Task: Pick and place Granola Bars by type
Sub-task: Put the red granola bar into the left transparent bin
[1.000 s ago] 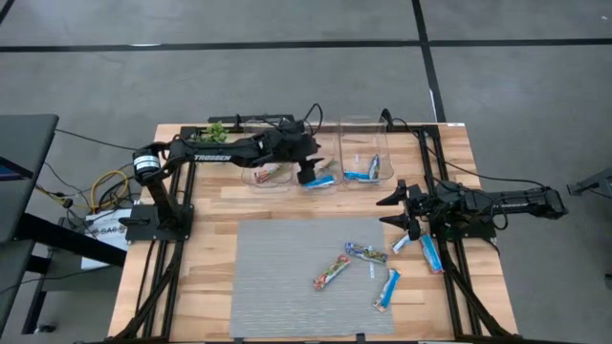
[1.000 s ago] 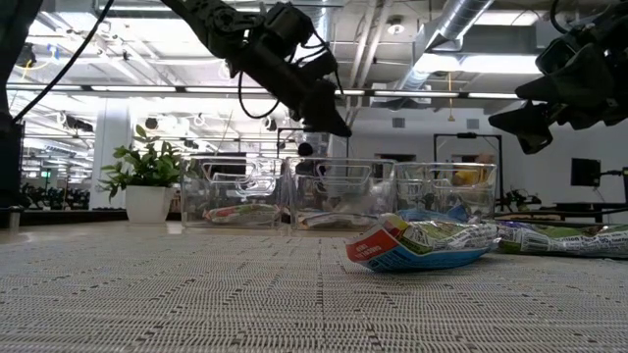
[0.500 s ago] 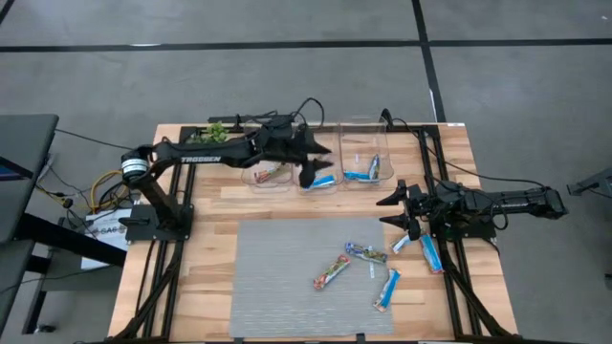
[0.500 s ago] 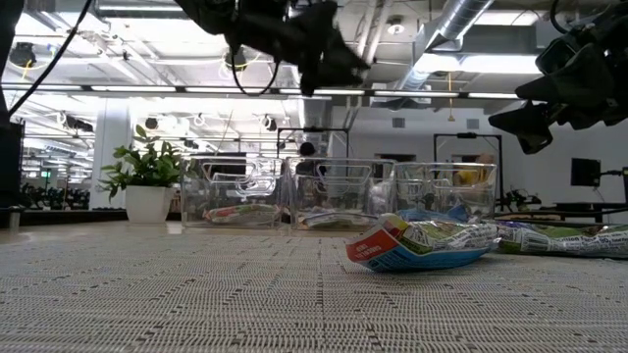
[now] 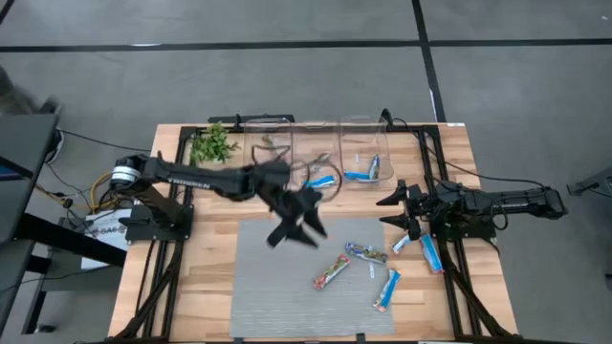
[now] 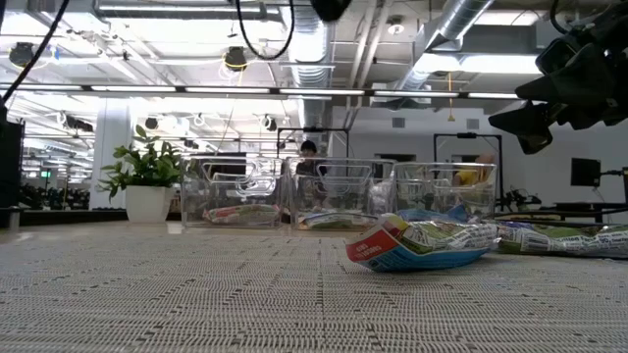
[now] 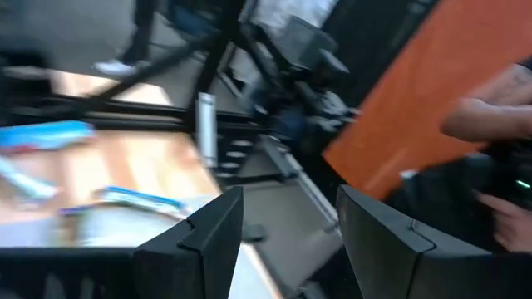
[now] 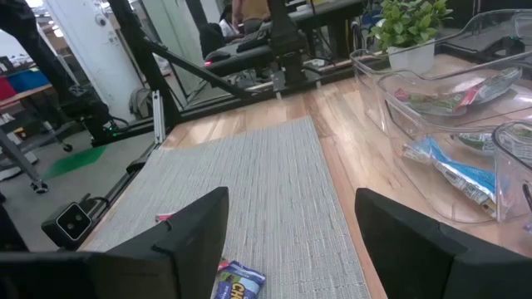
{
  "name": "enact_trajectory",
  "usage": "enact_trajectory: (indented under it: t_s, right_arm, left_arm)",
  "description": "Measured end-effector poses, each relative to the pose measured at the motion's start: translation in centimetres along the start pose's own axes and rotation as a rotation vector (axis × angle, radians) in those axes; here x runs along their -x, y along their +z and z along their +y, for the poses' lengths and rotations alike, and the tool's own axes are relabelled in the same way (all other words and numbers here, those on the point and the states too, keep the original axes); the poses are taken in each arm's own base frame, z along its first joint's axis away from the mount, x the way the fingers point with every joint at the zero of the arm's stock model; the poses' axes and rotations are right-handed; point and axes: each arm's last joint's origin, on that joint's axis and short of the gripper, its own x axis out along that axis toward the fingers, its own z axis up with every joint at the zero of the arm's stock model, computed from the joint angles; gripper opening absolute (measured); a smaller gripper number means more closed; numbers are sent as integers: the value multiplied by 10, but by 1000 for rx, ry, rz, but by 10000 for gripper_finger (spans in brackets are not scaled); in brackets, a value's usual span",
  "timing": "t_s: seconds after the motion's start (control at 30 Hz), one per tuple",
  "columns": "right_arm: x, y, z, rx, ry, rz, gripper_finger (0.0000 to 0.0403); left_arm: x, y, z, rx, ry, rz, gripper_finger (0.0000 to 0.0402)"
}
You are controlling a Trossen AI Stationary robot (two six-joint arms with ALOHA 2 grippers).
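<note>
Surface: wooden table with a grey woven mat.
Room: concrete floor, potted plant at the table's back.
Bins: three clear bins in a row, each holding wrapped bars.
Granola Bars: loose on the mat's right part.
Left gripper: over the mat, jaws spread, empty.
Right gripper: at the mat's right edge, jaws spread, empty.

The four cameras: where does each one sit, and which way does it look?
High view: above, looking down at the table; both arms show.
Low view: at mat height, facing the clear bins; right claw shows.
Left wrist view: on the left arm; open left claw.
Right wrist view: on the right arm; open claw, across the grey mat.
Low and right wrist views share the potted plant.
</note>
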Motion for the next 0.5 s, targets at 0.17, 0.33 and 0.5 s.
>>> enact_trajectory:
  t_s: [0.17, 0.33, 0.5]
  right_arm:
    - [0, 0, 0, 0, 0, 0, 255]
    - [0, 0, 0, 0, 0, 0, 255]
    - [0, 0, 0, 0, 0, 0, 255]
  left_arm:
    - [-24, -12, -34, 28, -74, 46, 187]
    - [-37, -25, -51, 60, -23, 98, 187]
    - [-40, -36, -51, 176, 166, 132, 187]
